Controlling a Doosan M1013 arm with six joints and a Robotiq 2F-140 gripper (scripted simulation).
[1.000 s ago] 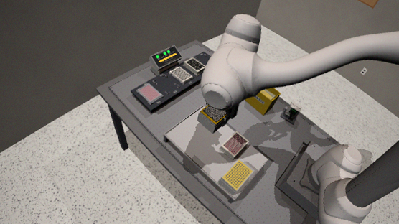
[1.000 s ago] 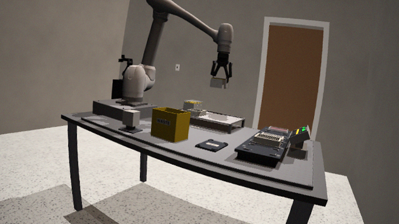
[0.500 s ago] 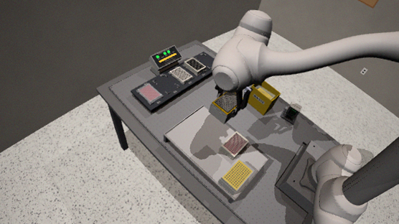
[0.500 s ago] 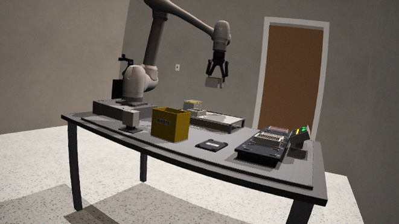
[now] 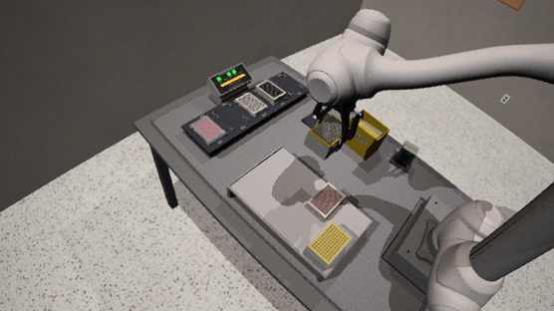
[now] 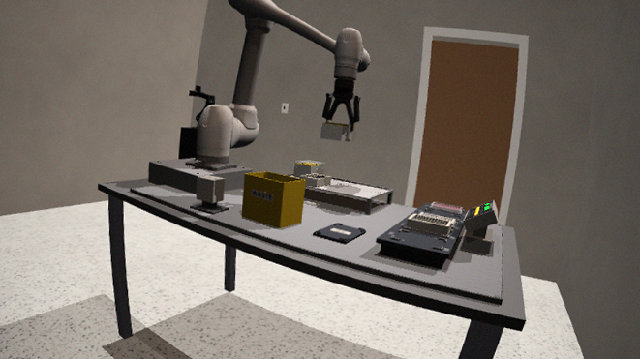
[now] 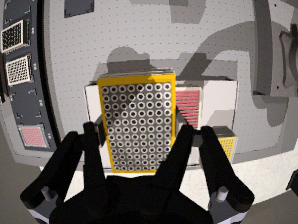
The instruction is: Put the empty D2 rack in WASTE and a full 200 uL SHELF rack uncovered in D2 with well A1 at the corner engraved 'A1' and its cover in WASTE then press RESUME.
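My gripper (image 5: 333, 123) is shut on a tip rack (image 5: 326, 133) with a yellow frame, gripping its long sides. The wrist view shows its top (image 7: 137, 123) as pale rings on a grey field. In the exterior view the rack (image 6: 335, 131) hangs level, high above the table, over the near end of the shelf (image 6: 347, 189). The yellow WASTE bin (image 5: 369, 135) stands upright in front of it. On the dark deck (image 5: 247, 111) the slot (image 5: 231, 119) between the pink plate (image 5: 208, 129) and the white plate (image 5: 251, 103) holds nothing.
The shelf (image 5: 297, 203) carries a red rack (image 5: 326, 199) and a yellow rack (image 5: 330, 242). A dark reservoir (image 5: 271, 90) sits on the deck beside the lit panel (image 5: 229, 81). The flat regrip nest (image 6: 339, 233) and a small button stand (image 6: 210, 190) flank the bin.
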